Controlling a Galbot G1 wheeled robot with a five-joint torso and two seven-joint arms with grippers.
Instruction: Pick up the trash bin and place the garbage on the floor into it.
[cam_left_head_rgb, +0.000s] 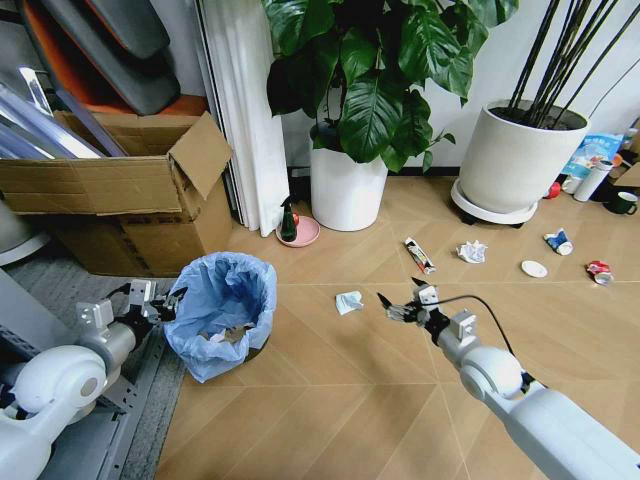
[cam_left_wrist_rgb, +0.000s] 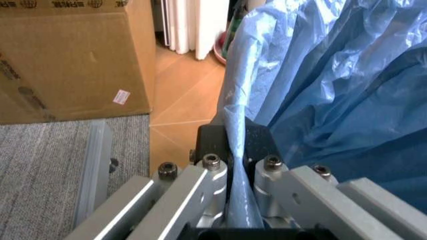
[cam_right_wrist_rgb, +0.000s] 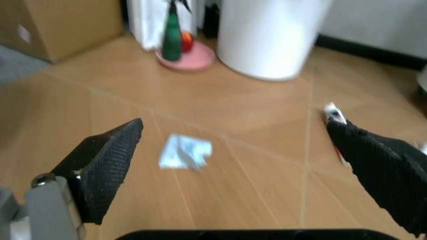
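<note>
So the left gripper (cam_left_head_rgb: 160, 303) is clenched on the liner rim of the bin (cam_left_head_rgb: 222, 310), which seems to rest on the floor (cam_left_head_rgb: 330, 400) beside a cardboard box (cam_left_head_rgb: 120, 190). Something pale lies inside it, probably litter. The right gripper (cam_left_head_rgb: 405, 303) hangs spread wide and empty, near a white wad (cam_left_head_rgb: 348, 301). Left to gather: a wrapper (cam_left_head_rgb: 419, 254), another wad (cam_left_head_rgb: 472, 251), a disc (cam_left_head_rgb: 534, 268), a packet (cam_left_head_rgb: 558, 241) and a can (cam_left_head_rgb: 599, 271). White plant pots (cam_left_head_rgb: 347, 188) line the wall.

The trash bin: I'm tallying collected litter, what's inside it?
Inside the blue-bagged black trash bin, a few pale crumpled scraps lie at the bottom; bag folds hide the rest.
</note>
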